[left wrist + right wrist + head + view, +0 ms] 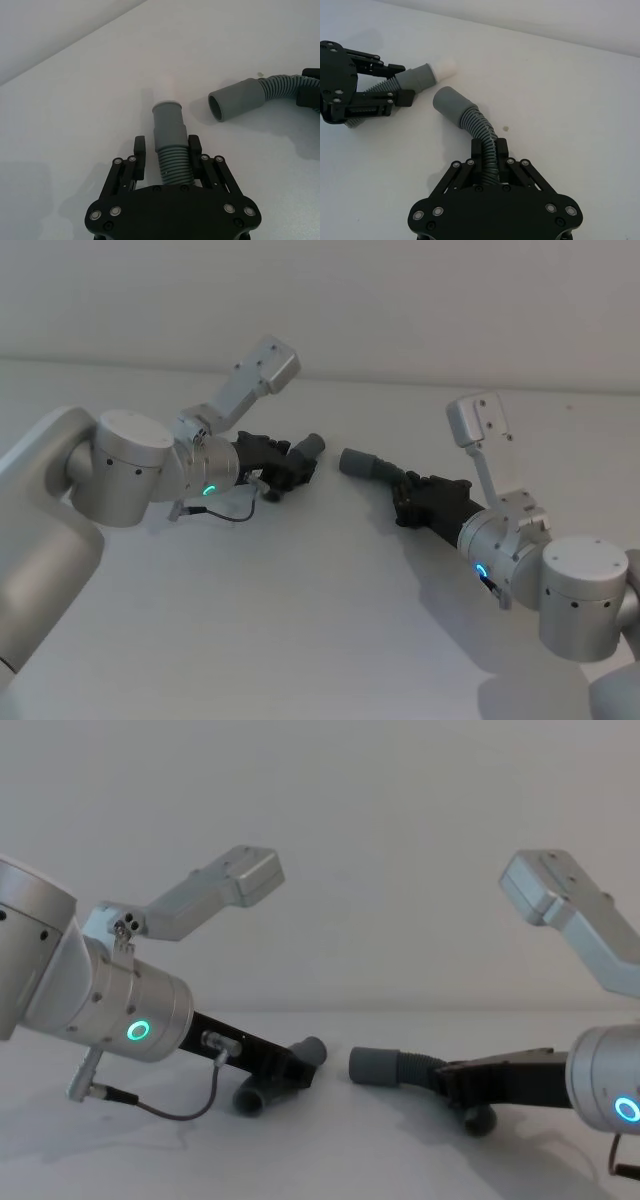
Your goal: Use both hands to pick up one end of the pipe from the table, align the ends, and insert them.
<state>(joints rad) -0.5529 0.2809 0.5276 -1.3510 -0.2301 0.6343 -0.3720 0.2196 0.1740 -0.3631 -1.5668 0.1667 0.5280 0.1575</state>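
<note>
Looked like a bare lab bench: plain white table point(300, 640) with a blank white wall point(400, 300) behind it.

A: What lies behind?
B: A plain pale wall point(400, 840); bare, evenly lit; it runs across the whole back.
A: Anything smaller?
B: One tiny dark speck point(506, 128); it lies alone, low down, well before the wall.
</note>
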